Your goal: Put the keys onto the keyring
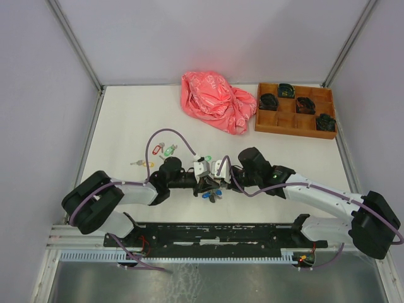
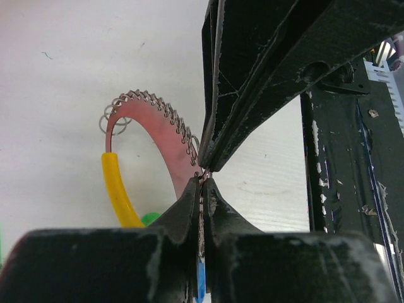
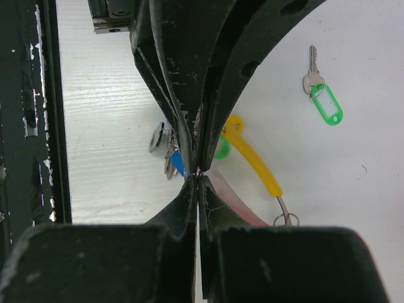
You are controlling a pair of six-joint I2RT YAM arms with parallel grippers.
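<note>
The keyring shows in the left wrist view as a silvery coil loop (image 2: pixel 158 107) with a yellow band (image 2: pixel 117 189). My left gripper (image 2: pixel 203 184) is shut on the loop's lower end. My right gripper (image 3: pixel 199 181) meets it tip to tip and is shut on the same ring. Its yellow band (image 3: pixel 255 161) also shows in the right wrist view. A blue-tagged key (image 3: pixel 178 163) and silver keys (image 3: pixel 161 139) hang by the left fingers (image 3: pixel 183 95), with a green tag (image 3: pixel 221 148) behind. From above, both grippers (image 1: pixel 205 183) (image 1: pixel 218 181) meet over blue tags (image 1: pixel 211 195).
A green-tagged key (image 1: pixel 168 150) and a yellow-tagged key (image 1: pixel 144 164) lie loose on the table left of the grippers. The green one also shows in the right wrist view (image 3: pixel 325 101). A crumpled pink bag (image 1: pixel 218 101) and a wooden compartment tray (image 1: pixel 295 117) with black bundles stand at the back.
</note>
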